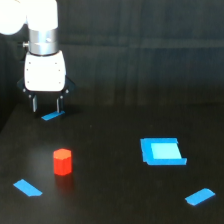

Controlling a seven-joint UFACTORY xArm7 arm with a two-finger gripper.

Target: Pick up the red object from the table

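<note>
The red object (62, 161) is a small red-orange faceted block standing upright on the black table (115, 200), toward the exterior view's left. My gripper (46, 105) hangs from the white arm above and behind it, fingers pointing down and spread apart with nothing between them. The fingertips hover over a blue tape strip (52, 116), well apart from the red object.
A blue rectangular patch (162, 151) lies on the exterior view's right. Two more blue tape strips lie near the front: one at the left (27, 188) and one at the right (199, 196). A dark wall backs the scene.
</note>
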